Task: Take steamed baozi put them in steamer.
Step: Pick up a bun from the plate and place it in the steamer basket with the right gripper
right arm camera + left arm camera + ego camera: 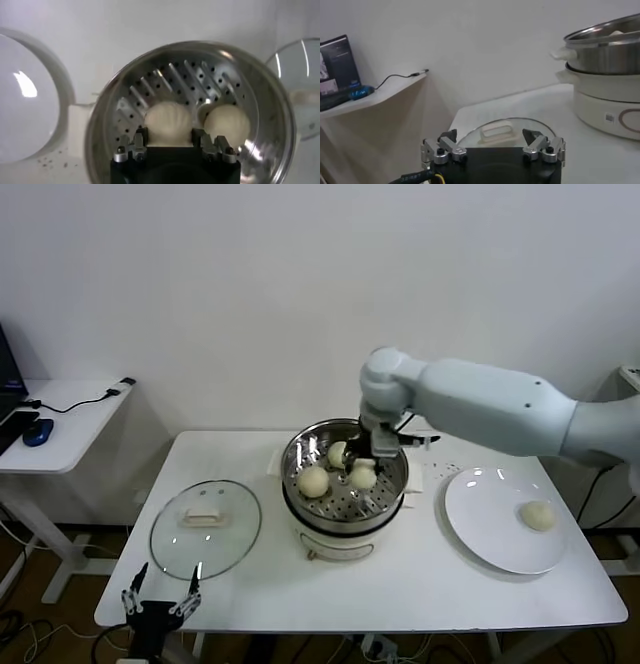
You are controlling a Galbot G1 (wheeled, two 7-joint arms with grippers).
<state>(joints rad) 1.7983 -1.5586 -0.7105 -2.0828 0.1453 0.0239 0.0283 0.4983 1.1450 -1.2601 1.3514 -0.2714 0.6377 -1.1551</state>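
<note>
Two steamed baozi sit on the perforated floor of the steamer, which stands on its white cooker base at the middle of the table. The right gripper reaches down into the steamer, its fingers set on either side of a third baozi, holding it. A fourth baozi lies on the white plate, to the steamer's right. The glass lid lies flat left of the steamer. The left gripper hangs spread at the table's near edge, just below the lid.
</note>
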